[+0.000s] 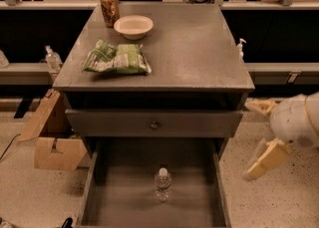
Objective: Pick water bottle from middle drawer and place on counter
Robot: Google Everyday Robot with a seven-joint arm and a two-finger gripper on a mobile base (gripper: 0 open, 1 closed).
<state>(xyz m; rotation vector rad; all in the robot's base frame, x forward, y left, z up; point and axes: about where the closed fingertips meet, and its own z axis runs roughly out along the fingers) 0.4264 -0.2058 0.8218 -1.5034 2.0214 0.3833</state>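
Note:
The water bottle (162,184), clear with a white cap, stands upright on the floor of the open middle drawer (124,204), near its centre. The counter (194,48) is the grey top of the cabinet above it. My gripper (257,133) is at the right of the cabinet, outside the drawer and about level with the counter top. Its two cream fingers (265,159) are spread wide apart and hold nothing. It is well to the right of the bottle and higher than it.
On the counter lie a green chip bag (117,58), a white bowl (133,25) and a can (109,8). A closed drawer front with a knob (154,124) sits above the open drawer. A cardboard box (52,142) is on the floor at the left. Pump bottles (52,58) stand on side ledges.

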